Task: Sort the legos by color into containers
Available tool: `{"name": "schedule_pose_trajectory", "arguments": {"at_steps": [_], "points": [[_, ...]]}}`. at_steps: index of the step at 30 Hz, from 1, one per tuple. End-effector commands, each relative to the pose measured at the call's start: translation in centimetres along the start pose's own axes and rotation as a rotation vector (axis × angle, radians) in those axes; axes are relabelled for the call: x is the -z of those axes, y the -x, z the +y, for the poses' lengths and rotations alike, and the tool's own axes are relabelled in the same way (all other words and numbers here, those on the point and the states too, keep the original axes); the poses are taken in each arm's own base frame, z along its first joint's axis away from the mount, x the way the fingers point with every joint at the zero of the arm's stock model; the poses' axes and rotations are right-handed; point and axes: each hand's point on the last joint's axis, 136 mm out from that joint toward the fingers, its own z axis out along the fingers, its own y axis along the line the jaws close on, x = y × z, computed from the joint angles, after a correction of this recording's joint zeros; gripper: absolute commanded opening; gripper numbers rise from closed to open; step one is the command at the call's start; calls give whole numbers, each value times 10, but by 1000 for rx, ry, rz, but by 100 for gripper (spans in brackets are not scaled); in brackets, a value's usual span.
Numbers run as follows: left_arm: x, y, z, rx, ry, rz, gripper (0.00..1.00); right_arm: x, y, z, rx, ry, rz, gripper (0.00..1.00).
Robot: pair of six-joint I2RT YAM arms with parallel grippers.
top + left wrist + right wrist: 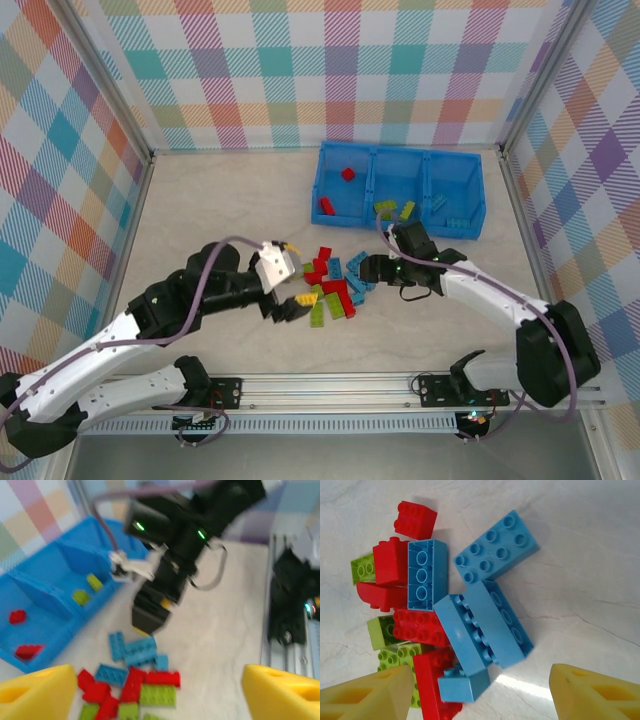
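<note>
- Left hand (160, 694): open, empty, above loose legos (330, 290) heaped on the surface (200, 200).
- Right hand (480, 695): open, empty, over the heap's blue bricks (490, 630).
- Containers (400, 150): a few bricks inside, sorted by colour.

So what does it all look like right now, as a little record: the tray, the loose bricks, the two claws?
tray: bright blue tray, three compartments, far side of the table
left compartment: two red legos
middle compartment: lime green legos
right compartment: light blue legos
pile: red, green and blue bricks mixed, on the table in front of the tray
left gripper: open, holding nothing, at the pile's left edge
right gripper: open, holding nothing, over blue bricks at the pile's right
</note>
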Motion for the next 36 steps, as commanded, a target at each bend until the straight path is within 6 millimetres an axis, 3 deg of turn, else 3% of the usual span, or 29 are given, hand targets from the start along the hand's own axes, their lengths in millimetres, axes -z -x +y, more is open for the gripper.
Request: {"name": "schedule_pose_trajectory", "arguments": {"at_steps": [1,3,9,14,18,20,25,32,36], "points": [[5,-63,-26,-127,-109,166,94,-14,9,17,10,111,17,70],[6,-74,-34,-165,-142,163,100,-23,5,11,-4,100,36,69],[-3,-91,-39,-239,-169,171,100,-46,-4,-14,-50,41,73,60],[-6,-100,-34,-276,-160,221,100,-53,-8,-25,-73,4,87,45],[-6,-103,-37,-274,-167,215,100,-57,-13,-33,-72,-27,104,49],[-5,-104,-36,-279,-160,211,100,-59,-16,-33,-67,-22,118,55],[-5,-104,-36,-289,-159,203,100,-65,-18,-29,-64,-1,152,57],[-6,-106,-37,-292,-161,208,100,-65,-14,-29,-62,-11,151,42],[-5,-108,-36,-292,-160,213,100,-53,-8,-21,-62,14,112,37]]}}
